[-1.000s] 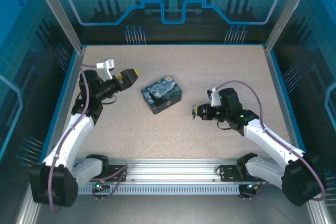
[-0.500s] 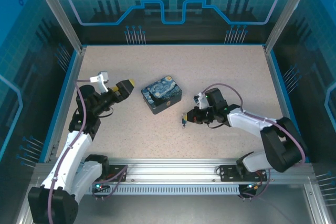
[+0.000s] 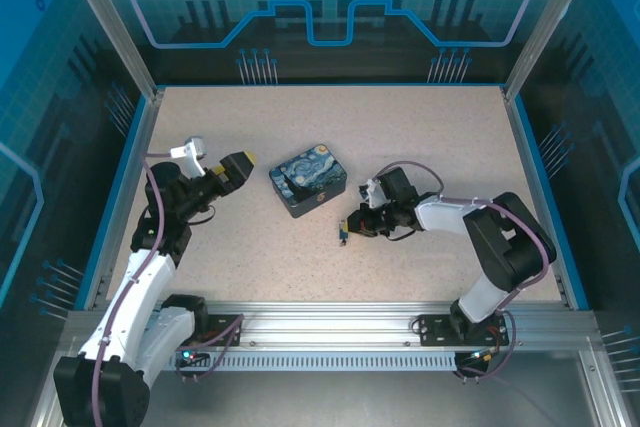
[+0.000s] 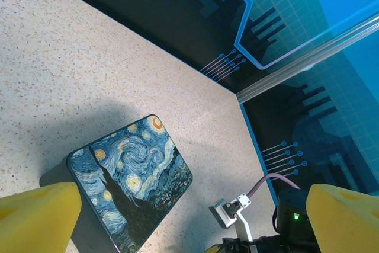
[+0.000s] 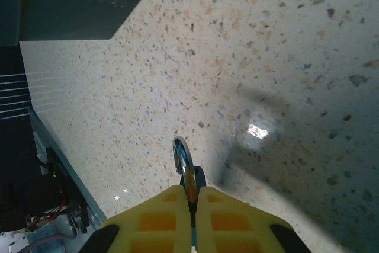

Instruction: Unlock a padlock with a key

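My right gripper (image 3: pixel 354 226) is low over the table, in front of and to the right of the painted box. Its yellow fingers (image 5: pixel 155 217) are pressed together on the tiny padlock (image 5: pixel 186 161). The silvery curved shackle and a dark bit of the body stick out past the tips, just above the speckled surface. From above, the padlock (image 3: pixel 342 235) is a small dark speck at the fingertips. I cannot make out the key. My left gripper (image 3: pixel 238 164) hovers left of the box, open, with nothing between its fingers (image 4: pixel 38 214).
The blue-and-yellow starry-night box (image 3: pixel 308 179) lies shut near the table's middle and also shows in the left wrist view (image 4: pixel 130 182). Blue rails and dark and blue printed walls (image 3: pixel 140 147) border the speckled tabletop. The right arm's wrist camera bracket (image 4: pixel 231 211) appears beyond the box.
The right gripper has moved left and down toward the table with the padlock in it. The left arm pulled back slightly a second ago and has held still since.
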